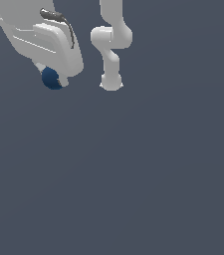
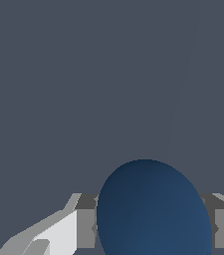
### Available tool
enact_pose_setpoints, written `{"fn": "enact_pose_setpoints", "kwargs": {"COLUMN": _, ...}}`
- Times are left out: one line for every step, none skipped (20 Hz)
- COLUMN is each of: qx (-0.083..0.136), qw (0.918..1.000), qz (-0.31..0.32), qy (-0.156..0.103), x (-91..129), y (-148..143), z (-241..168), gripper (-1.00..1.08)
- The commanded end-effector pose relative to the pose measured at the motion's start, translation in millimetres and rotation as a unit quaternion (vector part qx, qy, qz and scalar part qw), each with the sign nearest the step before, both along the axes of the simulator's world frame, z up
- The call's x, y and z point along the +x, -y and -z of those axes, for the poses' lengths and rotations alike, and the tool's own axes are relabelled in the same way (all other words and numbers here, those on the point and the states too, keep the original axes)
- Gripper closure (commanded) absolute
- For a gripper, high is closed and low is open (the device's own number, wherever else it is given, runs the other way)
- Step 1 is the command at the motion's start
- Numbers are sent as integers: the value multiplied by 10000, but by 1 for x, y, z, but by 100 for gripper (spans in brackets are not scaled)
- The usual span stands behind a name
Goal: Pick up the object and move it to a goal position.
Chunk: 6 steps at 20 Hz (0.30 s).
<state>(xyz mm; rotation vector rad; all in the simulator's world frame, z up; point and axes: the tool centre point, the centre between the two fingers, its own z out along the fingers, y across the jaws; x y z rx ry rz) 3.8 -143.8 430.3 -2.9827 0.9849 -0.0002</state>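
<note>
Jaws look clamped on the blue ball (image 2: 153,211), so I'd carry it slow and keep the squeeze steady.

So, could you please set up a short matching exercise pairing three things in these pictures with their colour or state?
Things:
1. small dark blue smooth ball
2. white gripper
3. plain flat background surface

Descriptions:
A. grey-blue and bare
B. closed on something, a finger at either side
C. dark blue, held between two fingers

Pairs: 1-C, 2-B, 3-A
</note>
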Motion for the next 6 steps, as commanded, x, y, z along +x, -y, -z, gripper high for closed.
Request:
{"fn": "enact_pose_setpoints", "kwargs": {"qx": 0, "qw": 10000, "qz": -4, "qy": -2, "x": -1, "y": 3, "z": -7, "gripper": 108}}
{"fn": "enact_pose_setpoints", "kwargs": {"qx": -2, "qw": 10000, "qz": -6, "qy": -2, "x": -1, "y": 3, "z": -9, "gripper": 108}}
{"fn": "enact_pose_setpoints", "kwargs": {"qx": -2, "qw": 10000, "qz": -6, "qy": -2, "x": -1, "y": 4, "z": -9, "gripper": 108}}
{"fn": "enact_pose_setpoints", "kwargs": {"qx": -2, "qw": 10000, "qz": -6, "qy": -2, "x": -1, "y": 4, "z": -10, "gripper": 108}}
{"fn": "enact_pose_setpoints", "kwargs": {"qx": -2, "qw": 10000, "qz": -6, "qy": -2, "x": 0, "y": 4, "z": -10, "gripper": 108}}
{"fn": "enact_pose_setpoints", "kwargs": {"qx": -2, "qw": 10000, "qz": -6, "qy": -2, "x": 0, "y": 4, "z": -10, "gripper": 108}}
